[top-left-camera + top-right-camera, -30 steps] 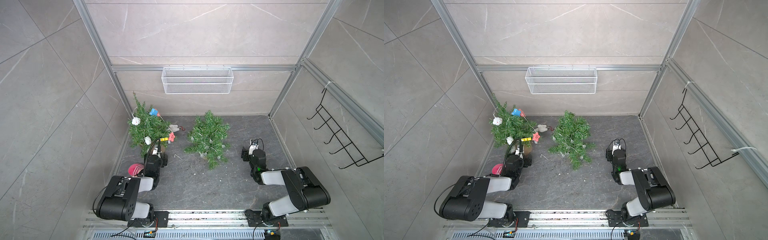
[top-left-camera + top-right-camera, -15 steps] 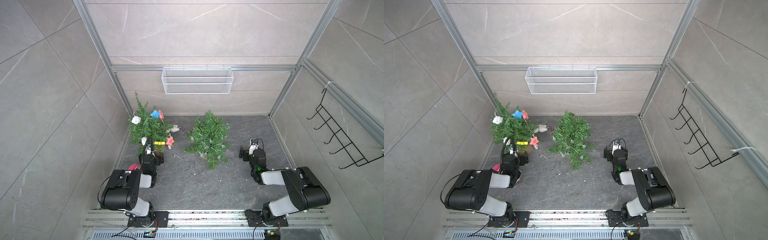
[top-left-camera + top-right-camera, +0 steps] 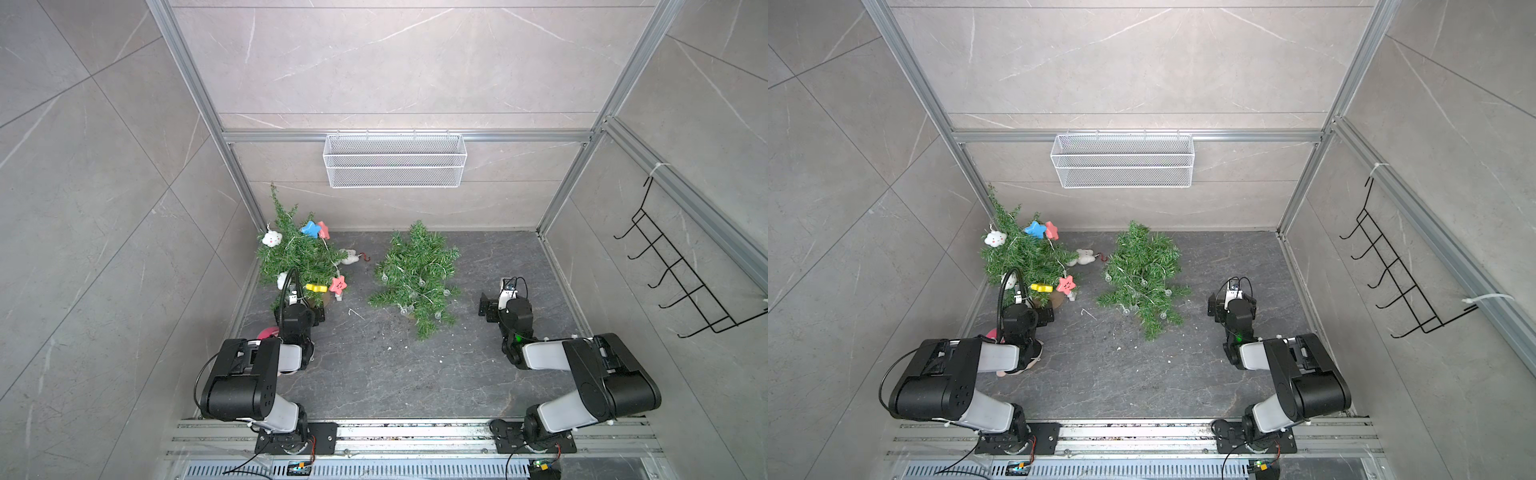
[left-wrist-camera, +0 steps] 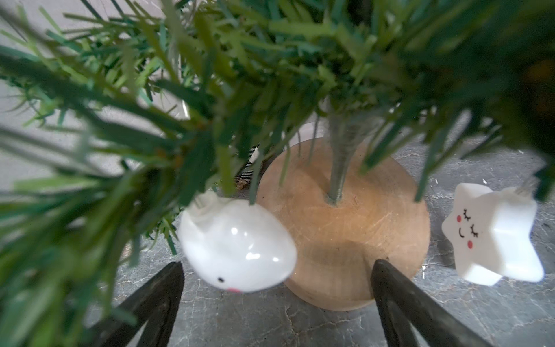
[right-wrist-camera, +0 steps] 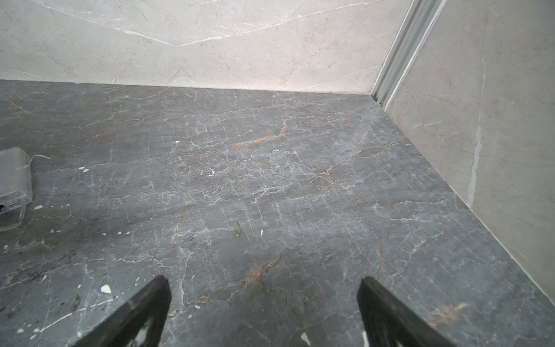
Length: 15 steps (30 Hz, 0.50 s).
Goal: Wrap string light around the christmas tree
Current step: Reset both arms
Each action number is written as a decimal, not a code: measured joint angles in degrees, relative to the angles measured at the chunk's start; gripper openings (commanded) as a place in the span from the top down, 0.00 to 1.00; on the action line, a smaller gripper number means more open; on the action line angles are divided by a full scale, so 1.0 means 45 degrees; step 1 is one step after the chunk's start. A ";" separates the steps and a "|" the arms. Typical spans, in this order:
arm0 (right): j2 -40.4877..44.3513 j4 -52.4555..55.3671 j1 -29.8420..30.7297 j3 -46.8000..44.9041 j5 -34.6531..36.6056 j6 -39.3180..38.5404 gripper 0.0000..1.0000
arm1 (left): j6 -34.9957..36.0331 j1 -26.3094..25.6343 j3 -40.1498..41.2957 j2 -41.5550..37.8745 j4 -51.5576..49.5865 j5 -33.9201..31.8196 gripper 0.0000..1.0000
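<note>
Your table (image 3: 374,374) carries two small trees. The christmas tree (image 3: 291,253) you are dressing stands upright on its wooden base (image 4: 345,228) in the far left corner. A second tree (image 3: 415,274), strung with small clear bulbs, sits near the middle toward the far edge and stands upright.

Your left tool (image 4: 276,263) is low at the foot of the corner tree, jaws spread wide and holding nothing, with the base just beyond them. Your right tool (image 5: 264,278) hovers over bare table near the right edge, also wide and empty, well apart from both trees.

The string light (image 3: 309,228) is already draped over the corner tree. Cloud and star lamps sit near the top, and a pink star (image 3: 338,284) and a yellow lamp (image 3: 316,287) hang low on the side facing the middle. A round white lamp (image 4: 237,246) hangs beside the base. A white star lamp (image 4: 492,237) is near the base too; I can't tell whether it hangs or rests.

One white lamp (image 3: 349,256) lies on the table between the trees, so I judge the tail end is not yet wrapped. Most of the wrap looks done, and what's left for you is gathering that loose end onto the branches.
</note>
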<state>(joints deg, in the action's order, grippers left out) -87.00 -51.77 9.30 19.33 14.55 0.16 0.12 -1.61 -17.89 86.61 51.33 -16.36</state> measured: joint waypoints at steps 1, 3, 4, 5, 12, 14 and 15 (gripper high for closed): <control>0.0000 0.0000 0.0000 0.0000 0.0000 0.0000 0.00 | -0.0005 0.0000 0.0000 0.0000 0.0000 -0.0005 0.00; 0.0000 0.0000 0.0000 0.0000 0.0000 0.0005 0.00 | -0.0010 0.0000 0.0000 0.0000 -0.0010 -0.0005 0.00; 0.0000 0.0000 0.0000 0.0000 0.0000 0.0005 0.01 | -0.0024 0.0000 0.0000 0.0000 -0.0015 -0.0005 0.00; 0.0000 0.0000 0.0000 0.0000 0.0000 0.0000 0.01 | -0.0029 0.0000 0.0000 0.0000 -0.0019 -0.0005 0.00; 0.0000 0.0000 -0.0005 0.0000 0.0000 0.0000 0.00 | -0.0034 0.0000 0.0000 0.0000 -0.0034 -0.0015 0.00; 0.0000 0.0000 -0.0005 0.0000 0.0000 0.0000 0.01 | -0.0029 -0.0058 0.0000 0.0000 -0.0029 -0.0034 0.00; 0.0000 0.0005 -0.0005 0.0000 0.0000 0.0000 0.01 | -0.0029 -0.0083 0.0000 0.0000 -0.0029 -0.0034 0.00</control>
<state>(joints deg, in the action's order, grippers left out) -87.00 -51.75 9.28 19.33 14.55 0.16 -0.01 -1.98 -17.89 86.61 51.20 -16.51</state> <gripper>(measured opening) 0.995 0.999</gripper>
